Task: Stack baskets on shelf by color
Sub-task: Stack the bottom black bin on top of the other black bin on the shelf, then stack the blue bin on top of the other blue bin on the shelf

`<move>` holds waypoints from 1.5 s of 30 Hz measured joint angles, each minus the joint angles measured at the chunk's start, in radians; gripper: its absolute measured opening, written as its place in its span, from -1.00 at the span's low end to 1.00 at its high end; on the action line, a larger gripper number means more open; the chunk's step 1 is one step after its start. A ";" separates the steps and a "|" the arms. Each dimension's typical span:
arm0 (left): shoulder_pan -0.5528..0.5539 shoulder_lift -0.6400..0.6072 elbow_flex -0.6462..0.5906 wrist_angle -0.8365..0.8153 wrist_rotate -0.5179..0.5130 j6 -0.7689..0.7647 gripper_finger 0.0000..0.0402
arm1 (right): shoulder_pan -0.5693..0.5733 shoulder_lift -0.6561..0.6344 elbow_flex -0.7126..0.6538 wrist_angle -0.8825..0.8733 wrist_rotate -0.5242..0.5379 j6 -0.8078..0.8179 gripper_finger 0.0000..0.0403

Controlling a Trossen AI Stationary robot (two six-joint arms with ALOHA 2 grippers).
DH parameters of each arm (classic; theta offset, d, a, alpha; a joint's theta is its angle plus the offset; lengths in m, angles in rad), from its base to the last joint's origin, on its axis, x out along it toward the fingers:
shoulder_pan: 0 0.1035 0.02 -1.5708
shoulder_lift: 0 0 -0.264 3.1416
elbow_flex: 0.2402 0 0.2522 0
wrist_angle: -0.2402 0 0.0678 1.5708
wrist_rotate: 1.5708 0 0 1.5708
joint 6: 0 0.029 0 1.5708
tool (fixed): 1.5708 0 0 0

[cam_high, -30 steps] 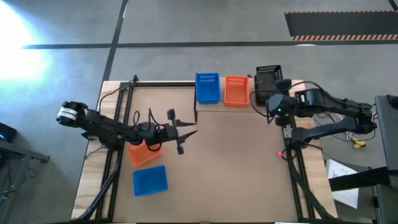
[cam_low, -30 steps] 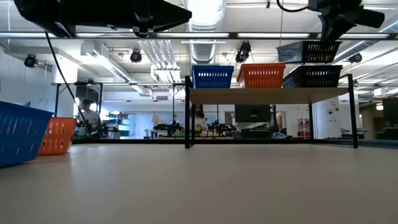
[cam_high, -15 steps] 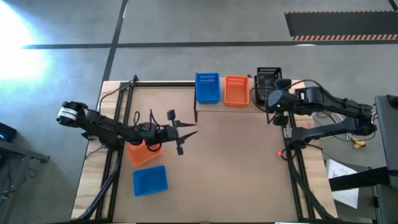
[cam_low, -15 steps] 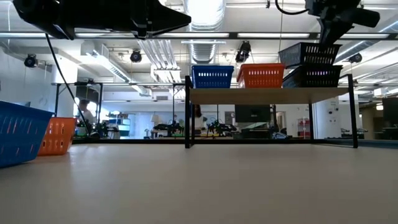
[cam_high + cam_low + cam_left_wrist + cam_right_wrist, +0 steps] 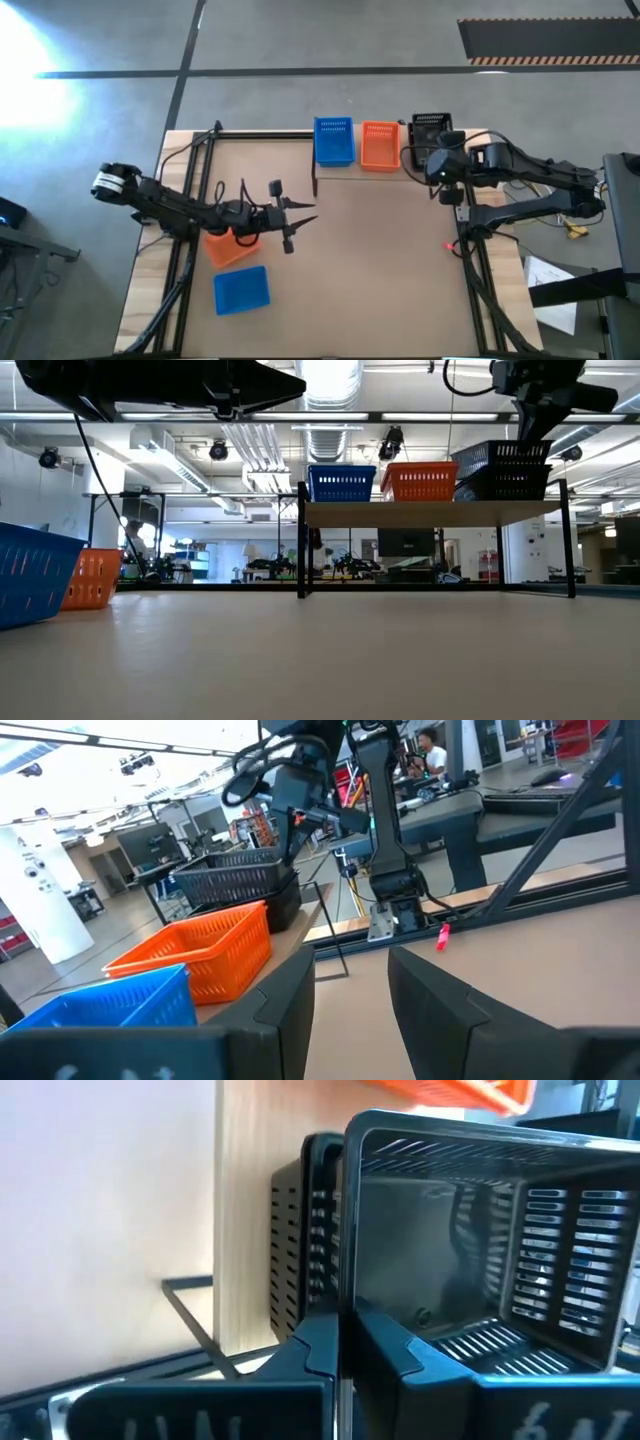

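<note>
On the shelf (image 5: 430, 510) at the table's far edge stand a blue basket (image 5: 342, 483), an orange basket (image 5: 420, 482) and a black basket (image 5: 505, 488). My right gripper (image 5: 530, 422) is shut on a second black basket (image 5: 470, 1250), which sits partly sunk into the first. My left gripper (image 5: 300, 215) hovers open and level over the table's left half, nothing between its fingers (image 5: 290, 1010). Under the left arm an orange basket (image 5: 232, 247) and a blue basket (image 5: 241, 290) rest on the table. My right gripper pinches the rim of the upper black basket's near end wall (image 5: 345, 1305), one finger inside the basket and one outside. The fingers slant down from the near side. The basket is slightly tilted, its bottom inside the lower black basket (image 5: 300, 1260).
A small red object (image 5: 448, 245) lies near the right arm's base. The brown middle of the table (image 5: 370, 270) is free room. Dark frame rails run along the table's left and right sides.
My right gripper has sunk a little, still shut. The black basket it holds was tilted above the shelf's black basket and has come down into it.
</note>
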 joint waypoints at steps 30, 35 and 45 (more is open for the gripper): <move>-0.066 -0.118 0.154 -0.491 -0.013 -0.002 -0.43 | 0.014 -0.031 0.099 0.030 0.038 0.438 -0.42; -0.130 -0.115 0.296 -0.787 -0.098 0.014 -0.43 | 0.044 -0.070 0.069 0.117 0.025 0.497 -0.50; -0.333 -0.093 0.581 -1.344 -0.252 -0.082 -0.43 | 0.296 -0.047 -0.171 0.674 -0.035 0.531 -0.67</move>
